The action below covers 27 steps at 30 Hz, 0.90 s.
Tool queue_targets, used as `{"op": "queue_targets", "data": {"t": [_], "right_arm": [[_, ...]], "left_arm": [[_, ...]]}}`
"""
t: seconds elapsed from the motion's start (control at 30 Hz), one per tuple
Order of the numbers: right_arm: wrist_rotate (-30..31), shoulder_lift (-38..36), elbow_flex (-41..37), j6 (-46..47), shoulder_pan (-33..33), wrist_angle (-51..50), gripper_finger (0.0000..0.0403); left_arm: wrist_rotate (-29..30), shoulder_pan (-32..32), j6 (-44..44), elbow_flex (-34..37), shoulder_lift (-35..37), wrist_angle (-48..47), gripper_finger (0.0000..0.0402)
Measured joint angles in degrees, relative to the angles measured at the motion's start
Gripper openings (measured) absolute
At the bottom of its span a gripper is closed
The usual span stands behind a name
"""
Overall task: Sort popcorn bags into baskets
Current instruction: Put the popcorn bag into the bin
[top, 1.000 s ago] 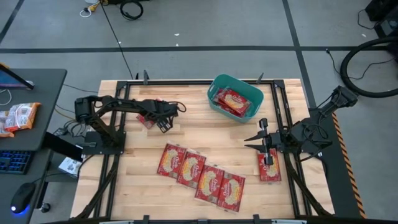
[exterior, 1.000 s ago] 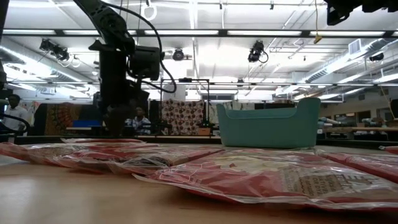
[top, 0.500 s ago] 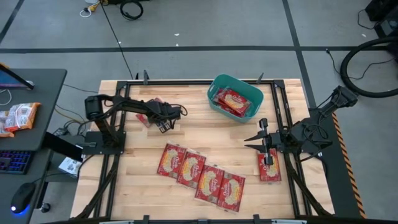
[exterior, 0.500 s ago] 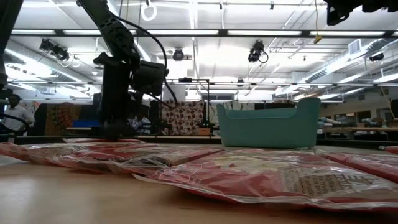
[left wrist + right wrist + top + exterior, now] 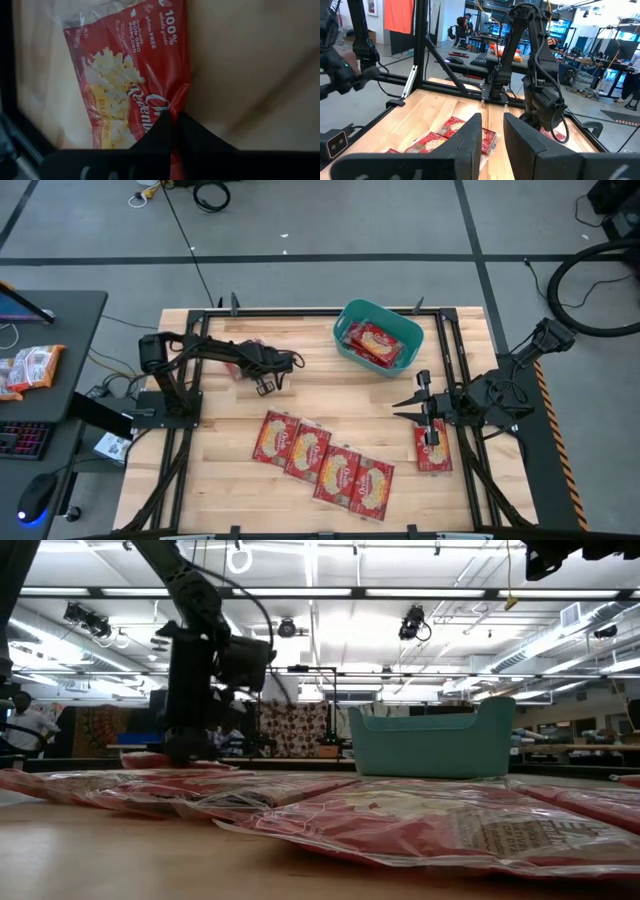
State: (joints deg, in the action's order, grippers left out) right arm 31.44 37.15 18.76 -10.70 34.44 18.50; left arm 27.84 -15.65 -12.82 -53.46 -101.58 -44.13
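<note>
So on the far left side of the bench (image 5: 220,480) my left tool (image 5: 264,384) is down low and pinched shut on the edge of a popcorn bag (image 5: 135,90). From the wrist camera my two dark fingertips (image 5: 172,125) meet right on the red film at the side seam, with the "100% whole grain" text and the popcorn picture spread flat beside them. It's a thin edge grip, so I reckon the trick is to lift slowly and straight up, let the bag hang and settle, and only then swing it across. Jerk it and I'd guess the slick plastic slides right out.

Moving toward the middle, there's a row of four more bags (image 5: 322,461) lying overlapped near the front of the bench, so I'd keep the carried one high enough not to drag over them.

Further right and toward the back sits the teal basket (image 5: 350,315), already with a couple of bags (image 5: 376,342) inside. I'd aim for its centre and let go low over the rim.

Far right, my right tool (image 5: 433,431) waits high above the bench, pointing sideways, fingers a little apart and holding nothing.
</note>
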Motion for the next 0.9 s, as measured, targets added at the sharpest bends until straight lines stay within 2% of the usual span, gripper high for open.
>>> {"op": "queue_targets", "data": {"t": [0.27,0.47,0.6,0.7,0.9], "right_arm": [[0.27,-0.02,0.00,0.00,0.00,-0.15,0.0086],[0.31,-0.02,0.00,0.00,0.00,-0.18,0.0086],[0.31,-0.02,0.00,0.00,0.00,-0.20,0.0086],[0.33,-0.02,0.00,0.00,0.00,-0.17,0.0086],[0.35,-0.02,0.00,0.00,0.00,-0.15,0.0086]], "left_arm": [[-0.41,4.97,4.86,-13.43,0.98,-3.52,0.0012],[-7.01,8.65,12.29,-23.66,0.98,-1.99,0.0010],[-13.61,10.27,16.51,-27.55,1.09,2.56,0.0010],[-18.50,10.86,18.05,-28.25,1.09,9.60,0.0009],[-19.12,11.11,22.59,-28.21,0.13,22.96,0.0009]]}}
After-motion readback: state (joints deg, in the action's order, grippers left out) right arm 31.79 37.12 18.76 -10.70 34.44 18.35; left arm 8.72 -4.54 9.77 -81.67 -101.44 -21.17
